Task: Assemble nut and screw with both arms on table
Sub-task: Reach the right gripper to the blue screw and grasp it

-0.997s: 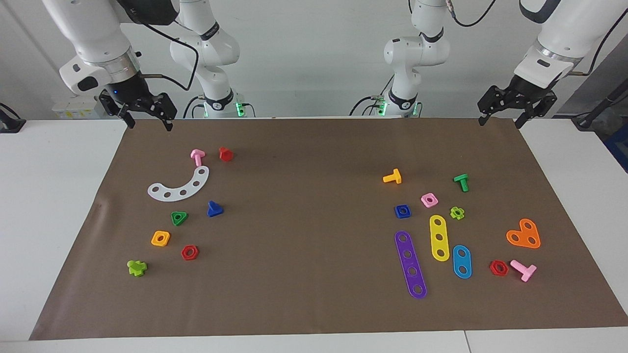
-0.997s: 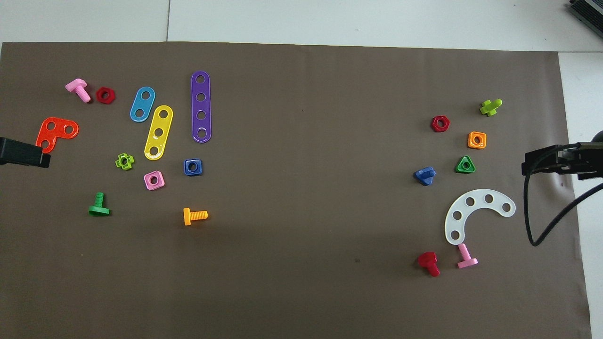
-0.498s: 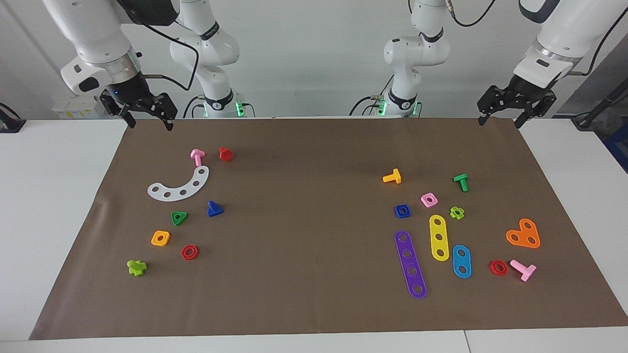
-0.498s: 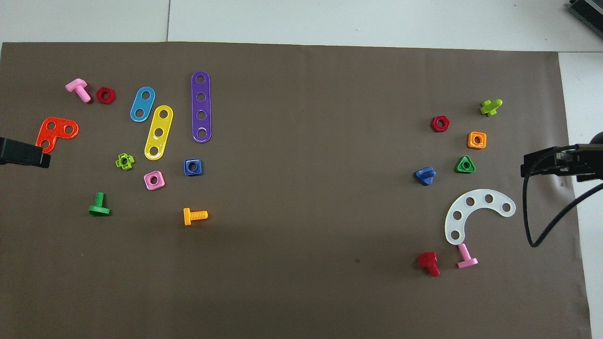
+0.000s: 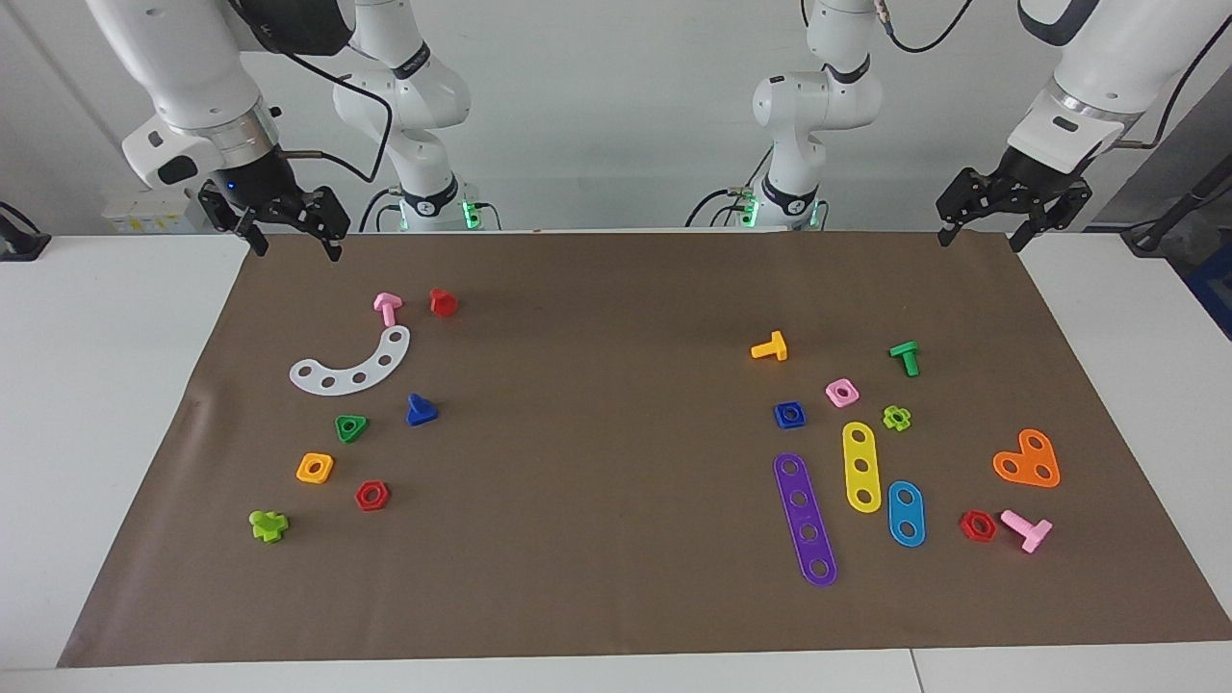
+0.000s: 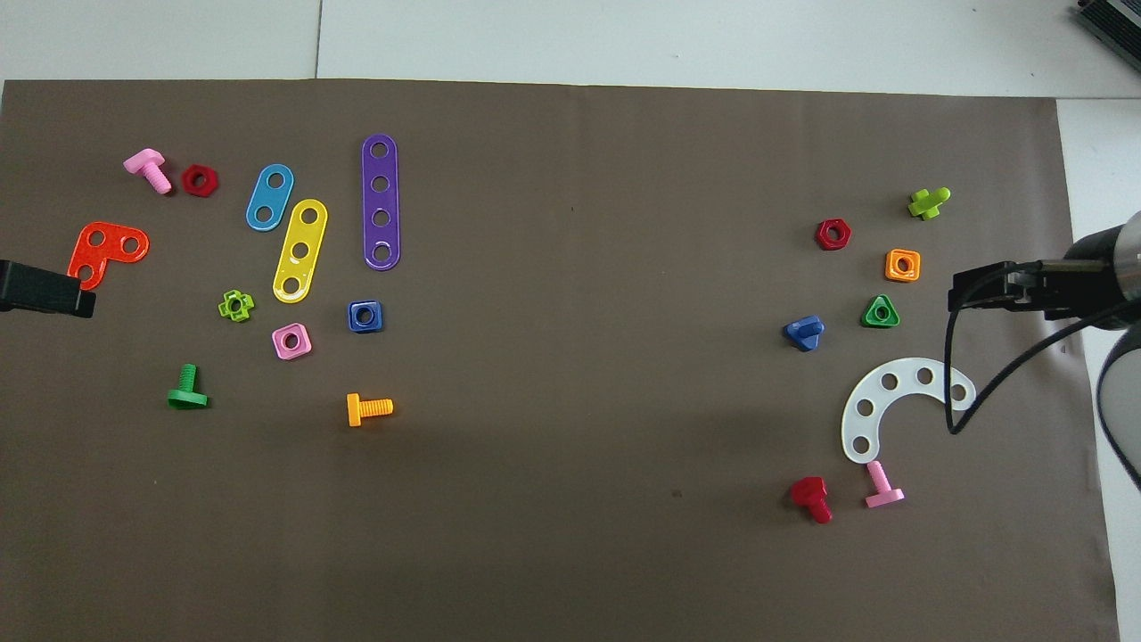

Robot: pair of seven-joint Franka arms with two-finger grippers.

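Observation:
The blue square nut (image 5: 789, 415) lies flat on the brown paper toward the left arm's end, beside a pink square nut (image 5: 841, 392); it also shows in the overhead view (image 6: 365, 316). The blue screw (image 5: 420, 410) rests on its triangular head toward the right arm's end, beside the green triangular nut (image 5: 351, 427); it also shows in the overhead view (image 6: 804, 332). My right gripper (image 5: 295, 248) hangs open and empty above the paper's corner, apart from the screw. My left gripper (image 5: 982, 239) waits open and empty above the paper's other corner.
Flat strips in purple (image 5: 806, 518), yellow (image 5: 862, 466) and light blue (image 5: 906, 513) lie beside the blue nut. A white curved strip (image 5: 352, 366), a red bolt (image 5: 443, 301) and a pink bolt (image 5: 387, 307) lie nearer to the robots than the screw. The table (image 5: 115, 385) is white around the paper.
My right gripper has moved a little inward over the paper toward the green triangular nut and the screw. The left arm and all the parts have stayed still.

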